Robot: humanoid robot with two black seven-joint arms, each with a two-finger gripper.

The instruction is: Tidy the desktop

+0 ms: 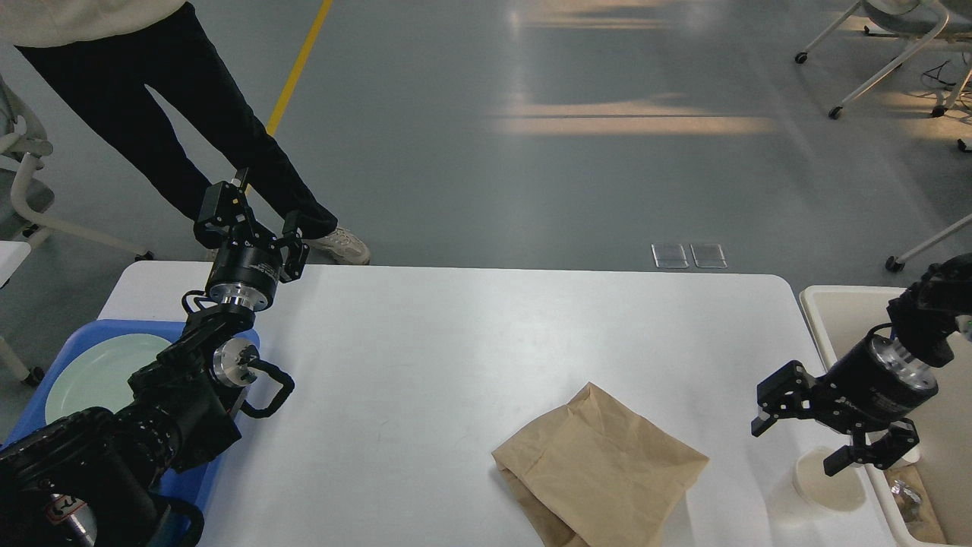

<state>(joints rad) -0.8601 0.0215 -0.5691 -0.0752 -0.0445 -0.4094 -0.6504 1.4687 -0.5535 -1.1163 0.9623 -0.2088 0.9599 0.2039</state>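
My right gripper (pixel 831 442) hangs with its fingers spread wide, empty, just above the paper cup (pixel 829 482) at the worktop's (pixel 456 342) near right corner. A crumpled brown bag (pixel 600 467) lies left of the cup. My left gripper (pixel 250 228) is raised over the far left edge, fingers parted and empty, beyond the blue tray (pixel 72 346) holding a plate (pixel 99 372).

Left end effector (pixel 249 224) raised, open; right end effector (pixel 805 441) lowered, open.
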